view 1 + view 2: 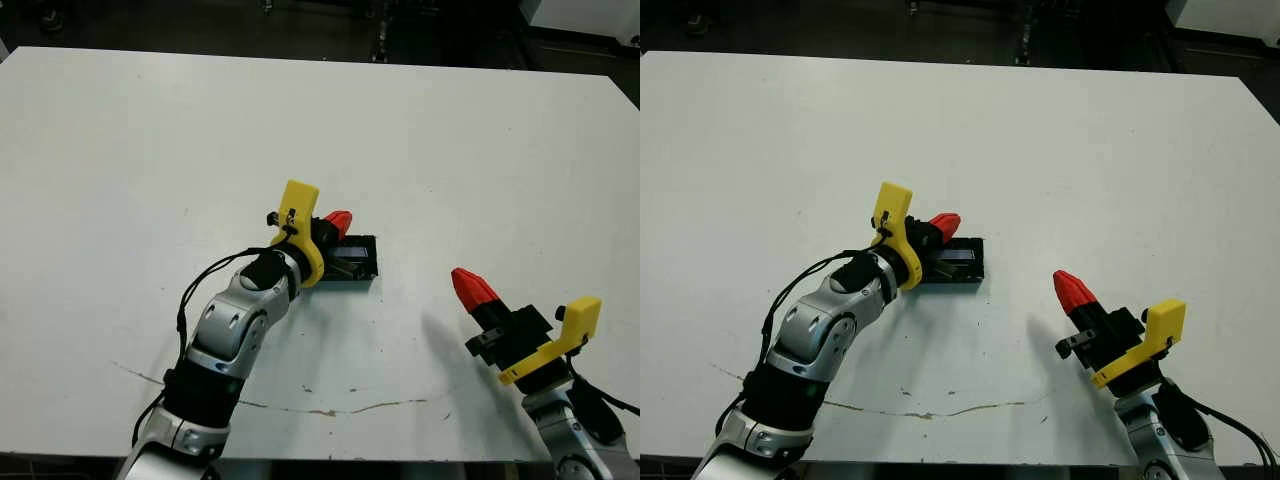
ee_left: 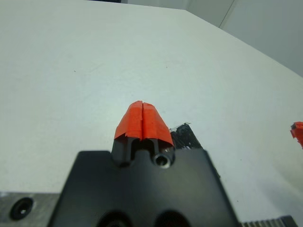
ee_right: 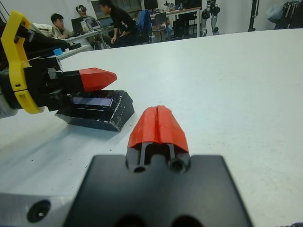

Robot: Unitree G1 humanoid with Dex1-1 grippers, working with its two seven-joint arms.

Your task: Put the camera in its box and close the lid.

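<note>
The lid (image 3: 94, 109) is a flat, glossy black rectangular slab with a scuffed side wall. It lies near the middle of the smooth white worktop (image 1: 150, 150), toward the near edge. The left tool (image 1: 338, 224) has its red tips pressed together and empty, and sits over the lid's left end. The right tool (image 1: 472, 288), likewise closed and empty, hangs well apart toward the near right corner.

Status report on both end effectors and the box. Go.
Left end effector shut, over lidded box. Right end effector shut, empty, off to the side. Camera not visible.
</note>
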